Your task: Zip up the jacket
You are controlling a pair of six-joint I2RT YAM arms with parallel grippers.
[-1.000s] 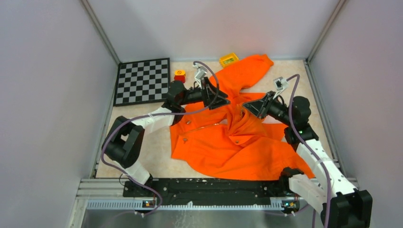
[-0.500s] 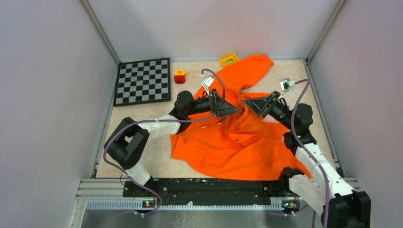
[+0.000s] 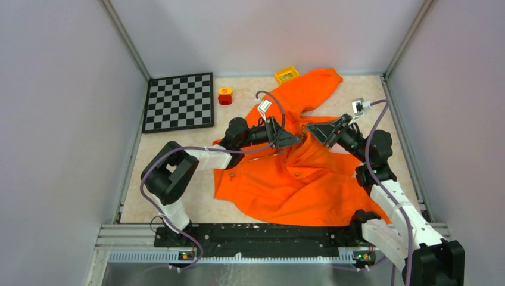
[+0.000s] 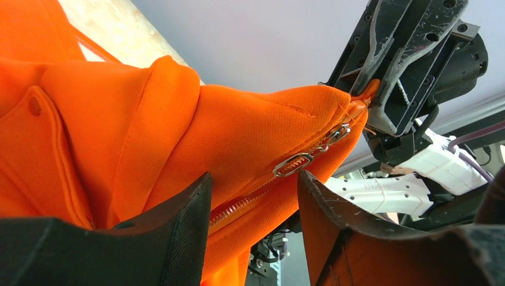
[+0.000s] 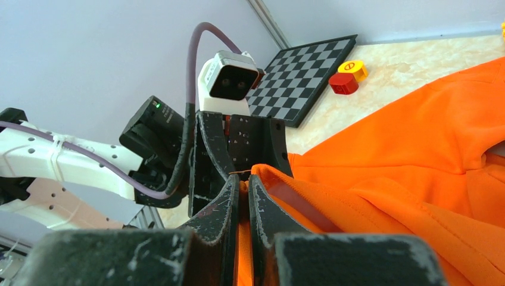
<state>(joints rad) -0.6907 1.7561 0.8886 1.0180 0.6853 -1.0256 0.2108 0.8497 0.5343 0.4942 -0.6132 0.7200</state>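
Observation:
The orange jacket (image 3: pixel 286 185) lies crumpled on the table, with one sleeve stretched toward the back. My right gripper (image 3: pixel 315 130) is shut on the jacket's front edge by the zipper top (image 5: pixel 244 185) and holds it lifted. My left gripper (image 3: pixel 293 139) is open just left of it. In the left wrist view the gripper (image 4: pixel 253 179) has its jaws on either side of the raised fabric ridge. The zipper teeth (image 4: pixel 238 205) run between them, and the silver zipper pull (image 4: pixel 295 162) is just beyond the fingertips. The right gripper's fingers (image 4: pixel 387 77) pinch the fabric tip above.
A checkerboard (image 3: pixel 180 101) lies at the back left. A red and yellow block (image 3: pixel 225 95) is beside it. A yellow object (image 3: pixel 286 74) sits at the back wall by the sleeve. Grey walls enclose the table on three sides.
My left gripper has moved right and down along the jacket, close to the right gripper. The right gripper shifted slightly up with the fabric, then stayed.

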